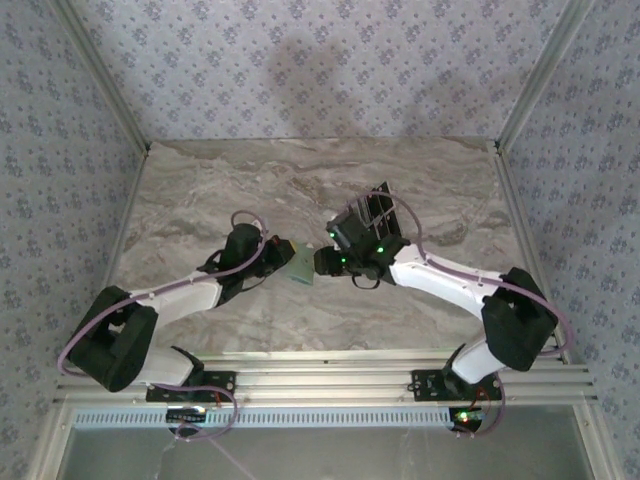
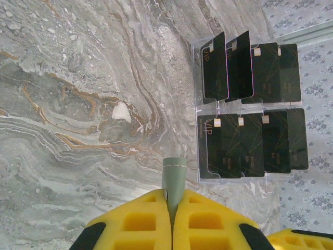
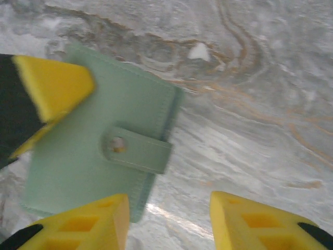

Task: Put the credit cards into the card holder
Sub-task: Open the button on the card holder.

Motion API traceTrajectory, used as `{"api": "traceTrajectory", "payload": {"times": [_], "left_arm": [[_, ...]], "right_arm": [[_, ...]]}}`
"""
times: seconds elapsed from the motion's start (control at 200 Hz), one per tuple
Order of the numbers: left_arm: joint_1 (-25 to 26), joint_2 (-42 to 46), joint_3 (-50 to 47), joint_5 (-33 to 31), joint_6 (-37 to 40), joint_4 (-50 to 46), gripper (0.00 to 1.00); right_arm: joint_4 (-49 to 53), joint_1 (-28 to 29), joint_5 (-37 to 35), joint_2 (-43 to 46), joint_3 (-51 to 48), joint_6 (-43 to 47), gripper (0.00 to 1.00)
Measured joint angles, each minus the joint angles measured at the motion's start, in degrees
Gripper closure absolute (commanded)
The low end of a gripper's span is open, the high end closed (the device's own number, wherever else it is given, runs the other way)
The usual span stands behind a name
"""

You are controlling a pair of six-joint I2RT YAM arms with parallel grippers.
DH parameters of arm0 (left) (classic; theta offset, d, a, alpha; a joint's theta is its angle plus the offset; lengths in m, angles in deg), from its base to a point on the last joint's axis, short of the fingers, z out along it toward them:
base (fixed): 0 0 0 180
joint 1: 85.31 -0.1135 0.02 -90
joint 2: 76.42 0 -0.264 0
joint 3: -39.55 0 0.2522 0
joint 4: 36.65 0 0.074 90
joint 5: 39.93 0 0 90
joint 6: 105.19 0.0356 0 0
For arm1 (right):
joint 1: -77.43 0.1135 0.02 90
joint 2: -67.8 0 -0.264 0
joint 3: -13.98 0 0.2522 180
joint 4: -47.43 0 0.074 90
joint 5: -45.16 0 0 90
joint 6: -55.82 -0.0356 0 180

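Your left tool point(image 2: 172, 208) clamps the card holder point(image 3: 78, 156) by its edge, your right tool point(image 3: 169, 219) hangs parted just beside its snap tab point(image 3: 138, 151), so a crooked pull could twist it loose.

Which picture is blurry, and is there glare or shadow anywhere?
Right wrist view: soft and smeared, the wallet fuzzy-edged, a bright glint on the table beside it. Left wrist view: sharp, the black cards crisp and faintly shiny. Top view: dim, with soft shadows on the back wall.
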Motion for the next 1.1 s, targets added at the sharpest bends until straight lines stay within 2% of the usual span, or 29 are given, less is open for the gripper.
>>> {"api": "traceTrajectory", "payload": {"times": [0.275,0.445,0.5,0.775,0.984,1.099], "left_arm": [[0.6,0.0,0.0,0.0,0.0,0.0,1.0],[0.6,0.0,0.0,-0.5,0.0,-0.1,1.0],[0.6,0.0,0.0,-1.1,0.0,-0.1,1.0],[1.0,0.2,0.0,-1.5,0.0,-0.3,1.0],[1.4,0.5,0.0,-1.4,0.0,-1.0,1.0],[1.6,0.7,0.0,-1.3,0.0,-0.8,1.0]], "right_arm": [[-0.2,2.9,-1.7,-5.3,5.4,0.0,0.49],[0.3,2.8,-2.7,-8.4,7.7,0.0,0.52],[0.3,2.8,-2.7,-9.0,8.2,0.0,0.57],[-0.2,2.4,-2.9,-11.7,9.2,0.1,1.0],[-3.7,2.0,-2.0,-10.1,5.2,0.0,1.0],[-3.9,-0.2,-2.3,-7.5,1.3,0.0,1.0]]}}
